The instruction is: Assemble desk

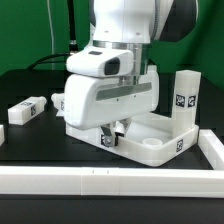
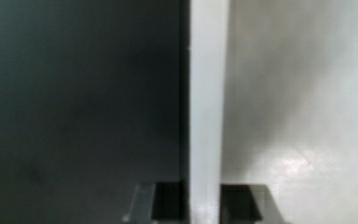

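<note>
The white Panda arm (image 1: pixel 110 60) is filling the upper middle of the exterior view, its smooth, rounded shell blocking much of the scene behind it. Under it a matte black table (image 1: pixel 30 140) is spreading across the frame. One long low white rail (image 1: pixel 90 182) is running along the lower edge.

The desk slab (image 1: pixel 150 152), a wide rimmed tray of white plastic, is lying flat at centre right, just behind the rail. One upright leg (image 1: pixel 186 100), short and square in section, is standing at the slab's corner on the exterior view's right. One lying leg (image 1: pixel 27 110) is resting on the table at the exterior view's left, well apart from the slab. A further white tagged piece is peeking out beside the arm, too hidden to name.

The gripper (image 1: pixel 117 131) is reaching down at the slab's near left part. The wrist view is showing its grip: the gripper (image 2: pixel 202 202) is pinching the slab's thin rim (image 2: pixel 208 90), the dark fingers (image 2: pixel 163 203) standing narrow on either face of it. Black table is lying on one side of that rim, glossy pale slab floor on the other.

Black-and-white square tags (image 1: pixel 181 144) are showing on the slab and legs.
</note>
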